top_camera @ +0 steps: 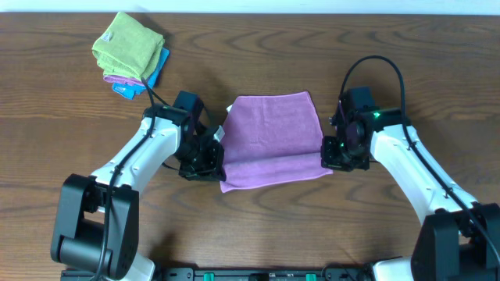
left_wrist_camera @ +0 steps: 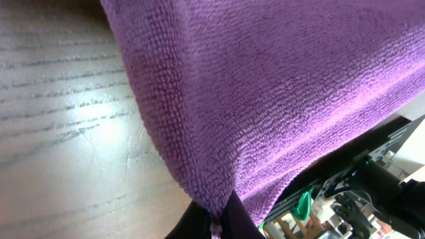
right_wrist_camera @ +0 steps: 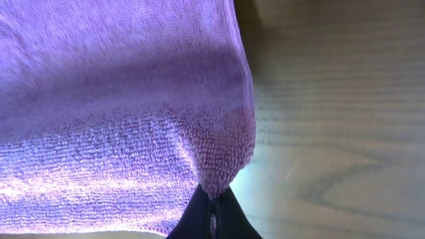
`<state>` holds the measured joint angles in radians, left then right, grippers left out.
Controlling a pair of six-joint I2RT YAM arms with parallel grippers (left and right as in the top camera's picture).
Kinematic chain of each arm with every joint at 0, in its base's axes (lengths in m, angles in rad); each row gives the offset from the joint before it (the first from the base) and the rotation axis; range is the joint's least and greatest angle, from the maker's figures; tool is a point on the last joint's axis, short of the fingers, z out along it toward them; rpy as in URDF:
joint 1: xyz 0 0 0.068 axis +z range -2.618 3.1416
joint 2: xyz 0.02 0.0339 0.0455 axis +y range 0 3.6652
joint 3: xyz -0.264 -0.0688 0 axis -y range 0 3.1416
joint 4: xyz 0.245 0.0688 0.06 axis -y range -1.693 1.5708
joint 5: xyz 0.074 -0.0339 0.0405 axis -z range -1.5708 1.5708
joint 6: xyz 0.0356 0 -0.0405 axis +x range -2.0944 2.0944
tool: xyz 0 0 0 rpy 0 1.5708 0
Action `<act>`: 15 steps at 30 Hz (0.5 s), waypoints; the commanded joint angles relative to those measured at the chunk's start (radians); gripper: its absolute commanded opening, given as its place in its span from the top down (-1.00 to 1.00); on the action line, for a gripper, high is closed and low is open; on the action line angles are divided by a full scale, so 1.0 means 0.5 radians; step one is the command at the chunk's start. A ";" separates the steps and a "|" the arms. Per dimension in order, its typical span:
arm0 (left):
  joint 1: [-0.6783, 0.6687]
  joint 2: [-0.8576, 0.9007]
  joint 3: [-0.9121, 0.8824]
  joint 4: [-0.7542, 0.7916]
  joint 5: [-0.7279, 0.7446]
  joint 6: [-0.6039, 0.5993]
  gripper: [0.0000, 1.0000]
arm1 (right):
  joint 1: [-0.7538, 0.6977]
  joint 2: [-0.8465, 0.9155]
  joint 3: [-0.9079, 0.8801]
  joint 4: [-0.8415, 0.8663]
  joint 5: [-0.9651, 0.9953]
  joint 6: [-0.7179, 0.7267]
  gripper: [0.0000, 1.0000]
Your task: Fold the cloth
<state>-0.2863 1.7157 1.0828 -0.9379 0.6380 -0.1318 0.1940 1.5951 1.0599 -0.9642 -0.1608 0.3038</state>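
A purple cloth (top_camera: 273, 136) lies in the middle of the wooden table, with a fold line across its near part. My left gripper (top_camera: 209, 160) is shut on the cloth's left edge; in the left wrist view the cloth (left_wrist_camera: 265, 99) is pinched between the black fingers (left_wrist_camera: 216, 222). My right gripper (top_camera: 336, 154) is shut on the cloth's right edge; in the right wrist view the cloth (right_wrist_camera: 119, 106) is pinched at a corner between the fingers (right_wrist_camera: 214, 216). Both held edges are lifted above the lower layer.
A stack of folded cloths (top_camera: 129, 53), yellow-green on top with purple and blue beneath, sits at the far left of the table. Bare wood surrounds the purple cloth (top_camera: 437, 86).
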 commanded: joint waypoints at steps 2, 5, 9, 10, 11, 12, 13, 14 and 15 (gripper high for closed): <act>0.026 -0.021 -0.005 0.101 -0.128 -0.102 0.88 | -0.017 -0.004 -0.002 0.178 0.218 0.034 0.97; 0.026 -0.021 0.002 0.253 -0.129 -0.233 0.88 | -0.012 -0.004 -0.002 0.369 0.224 0.034 0.97; 0.027 -0.021 0.015 0.450 -0.179 -0.346 0.88 | -0.002 -0.002 -0.002 0.646 0.297 0.035 0.97; 0.032 -0.021 0.018 0.517 -0.198 -0.382 0.88 | 0.006 0.006 -0.002 0.729 0.331 0.034 0.97; 0.040 -0.021 0.018 0.582 -0.198 -0.408 0.88 | 0.014 0.015 -0.002 0.800 0.349 0.034 0.98; 0.048 -0.021 0.018 0.631 -0.198 -0.430 0.88 | 0.021 0.025 -0.002 0.857 0.362 0.034 0.97; 0.057 -0.021 0.018 0.700 -0.198 -0.452 0.88 | 0.029 0.043 -0.002 0.917 0.372 0.033 0.98; 0.066 -0.021 0.017 0.772 -0.199 -0.474 0.88 | 0.037 0.065 -0.002 0.980 0.375 0.029 0.97; 0.073 -0.019 0.017 0.836 -0.202 -0.486 0.88 | 0.043 0.089 -0.002 1.026 0.375 0.027 0.97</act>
<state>-0.2710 1.7157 1.0840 -0.5545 0.5838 -0.3225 0.2001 1.6051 1.0557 -0.4828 -0.0479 0.3099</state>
